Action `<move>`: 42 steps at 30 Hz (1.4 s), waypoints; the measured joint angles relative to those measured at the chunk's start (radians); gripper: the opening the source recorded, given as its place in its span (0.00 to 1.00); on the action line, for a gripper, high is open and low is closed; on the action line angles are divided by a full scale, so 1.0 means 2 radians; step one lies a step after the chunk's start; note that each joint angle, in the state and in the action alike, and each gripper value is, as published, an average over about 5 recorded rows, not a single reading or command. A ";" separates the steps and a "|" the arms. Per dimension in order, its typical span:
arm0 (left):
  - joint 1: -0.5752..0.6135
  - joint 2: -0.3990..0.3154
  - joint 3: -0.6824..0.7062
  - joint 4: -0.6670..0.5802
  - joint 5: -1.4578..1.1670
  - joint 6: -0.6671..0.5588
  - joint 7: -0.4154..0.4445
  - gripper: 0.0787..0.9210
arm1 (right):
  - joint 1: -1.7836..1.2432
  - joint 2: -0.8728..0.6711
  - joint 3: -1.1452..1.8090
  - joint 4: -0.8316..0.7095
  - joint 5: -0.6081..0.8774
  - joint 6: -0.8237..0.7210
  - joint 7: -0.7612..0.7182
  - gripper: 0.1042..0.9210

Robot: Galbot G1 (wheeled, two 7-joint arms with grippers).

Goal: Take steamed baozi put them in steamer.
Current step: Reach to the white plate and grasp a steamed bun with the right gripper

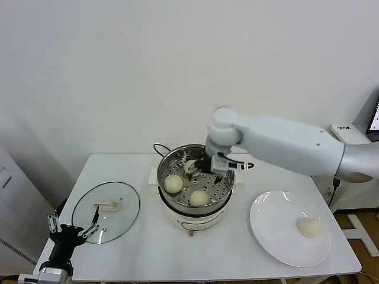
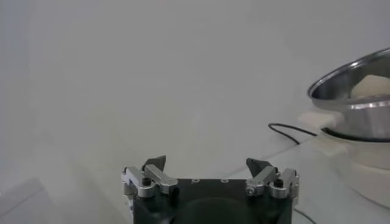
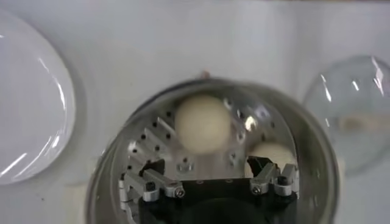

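The steel steamer sits mid-table on its white base. Three baozi are inside it: one on the left, one at the front and one at the back, partly behind my right gripper. That gripper hangs open over the back of the basket, holding nothing. In the right wrist view its jaws stand wide above the perforated floor, with two baozi beyond them. Another baozi lies on the white plate. My left gripper is parked open at the table's front left.
The glass lid with a white handle lies flat left of the steamer, close to my left gripper. A black cord runs behind the cooker. The plate sits at the right near the table's front edge. A wall stands behind the table.
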 measured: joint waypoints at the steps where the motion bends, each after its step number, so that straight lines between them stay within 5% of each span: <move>1: 0.000 0.000 0.001 0.000 0.000 0.000 0.000 0.88 | 0.010 -0.005 -0.008 -0.006 0.018 -0.019 0.002 0.88; 12: -0.007 -0.002 0.010 -0.002 0.007 0.005 0.000 0.88 | 0.070 -0.091 -0.088 -0.085 0.157 -0.179 -0.006 0.88; 26: -0.007 0.000 0.017 -0.003 0.019 0.009 0.000 0.88 | -0.083 -0.228 -0.028 -0.099 0.090 -0.243 0.012 0.88; 42: -0.004 -0.004 0.021 -0.003 0.031 0.010 0.000 0.88 | -0.230 -0.266 0.066 -0.110 0.043 -0.271 0.033 0.88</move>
